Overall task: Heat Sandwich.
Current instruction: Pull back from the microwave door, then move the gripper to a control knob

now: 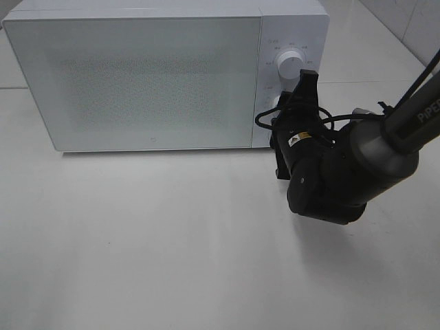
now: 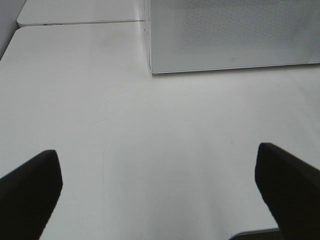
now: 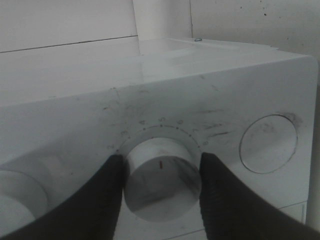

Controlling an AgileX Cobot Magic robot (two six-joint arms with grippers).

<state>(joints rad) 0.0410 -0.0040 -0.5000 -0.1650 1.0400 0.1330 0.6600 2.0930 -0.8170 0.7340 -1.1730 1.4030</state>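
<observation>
- The sandwich showed in none of the views. The microwave [image 1: 137,75] stood with its door [image 1: 144,86] closed, and the speckled front panel was too opaque to see through, so I could not tell where the sandwich lay.
- The right hand [image 3: 161,160] was clenched on the lower knob [image 3: 162,187], one dark finger [image 3: 100,200] pressed to each side of it.
- From the high camera that knob was mostly hidden behind the right hand and its cable; only the upper knob [image 1: 292,65] showed clearly.
- In the right wrist view the printed marks around the knob were smudged and unreadable. A second knob [image 3: 15,200] was cut off at the frame's edge, and a flat round disc [image 3: 267,144] sat on the other side.
- The left hand [image 2: 160,192] hung released over the bare white surface [image 2: 150,125], its fingers [image 2: 30,195] spread wide, holding nothing; only their tips showed, and the high camera did not catch it.
</observation>
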